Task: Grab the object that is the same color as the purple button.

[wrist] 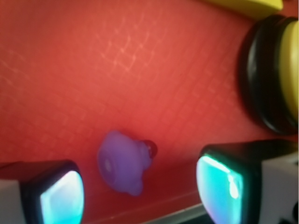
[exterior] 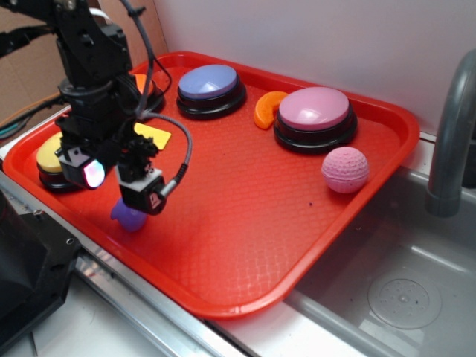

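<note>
jaws stood apart on the gripper (wrist: pixel 140 186), nothing held between them, with the purple toy (wrist: pixel 122 161) lying on the tray floor in the gap, nearer the finger on the left of the wrist view. the exterior view placed the purple toy at the tray's near left edge, just under the gripper and partly hidden by it.

the red tray (exterior: pixel 245 216) was the biggest thing, stiff moulded plastic with a fine waffle grain and a raised rim, resting beside a steel sink (exterior: pixel 401 290) and its grey faucet (exterior: pixel 450 134). next in size came the pinkish-mauve button (exterior: pixel 314 111) and the purple button (exterior: pixel 210 83), smooth domes on black bases at the far side of the tray. a yellow button (exterior: pixel 49 156) sat just left of the gripper. the pink ball (exterior: pixel 345 169) looked dimpled and matte, and the orange crescent (exterior: pixel 265 110) lay touching the mauve button's base.

smallest was the toy: a glossy, rounded blob with a short stub, matching the purple button's colour. it was probably very light and hard, and its slick, curved skin could squirt out of a pinch. the safest hold seemed across the widest part of the body, low near the tray, with the fingers centred first so that neither nudged it sideways toward the rim.
</note>
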You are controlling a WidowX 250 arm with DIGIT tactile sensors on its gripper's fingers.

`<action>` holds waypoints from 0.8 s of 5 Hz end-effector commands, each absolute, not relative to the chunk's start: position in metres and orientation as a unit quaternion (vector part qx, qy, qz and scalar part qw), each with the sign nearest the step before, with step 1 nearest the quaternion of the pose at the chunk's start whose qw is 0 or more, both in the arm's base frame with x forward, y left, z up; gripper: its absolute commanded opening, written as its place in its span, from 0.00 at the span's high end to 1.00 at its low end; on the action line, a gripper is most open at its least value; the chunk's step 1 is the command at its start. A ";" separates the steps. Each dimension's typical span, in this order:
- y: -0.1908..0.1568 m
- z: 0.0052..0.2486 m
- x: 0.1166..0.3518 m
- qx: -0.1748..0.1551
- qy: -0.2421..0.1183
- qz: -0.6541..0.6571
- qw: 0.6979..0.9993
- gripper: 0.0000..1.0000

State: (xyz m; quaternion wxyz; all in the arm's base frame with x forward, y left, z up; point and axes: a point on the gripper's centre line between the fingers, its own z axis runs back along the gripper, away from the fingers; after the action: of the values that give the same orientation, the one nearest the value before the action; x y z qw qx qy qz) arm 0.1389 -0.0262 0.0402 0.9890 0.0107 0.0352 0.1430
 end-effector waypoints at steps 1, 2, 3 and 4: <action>-0.021 0.025 0.138 0.008 0.040 0.160 0.986 0.00; -0.021 0.021 0.139 0.006 0.042 0.162 0.986 1.00; -0.024 0.017 0.141 0.005 0.042 0.164 0.986 1.00; -0.030 0.034 0.145 0.004 0.039 0.162 0.986 1.00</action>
State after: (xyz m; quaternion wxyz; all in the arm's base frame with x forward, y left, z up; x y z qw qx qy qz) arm 0.1397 -0.0268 0.0294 0.9837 0.0092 0.0568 0.1703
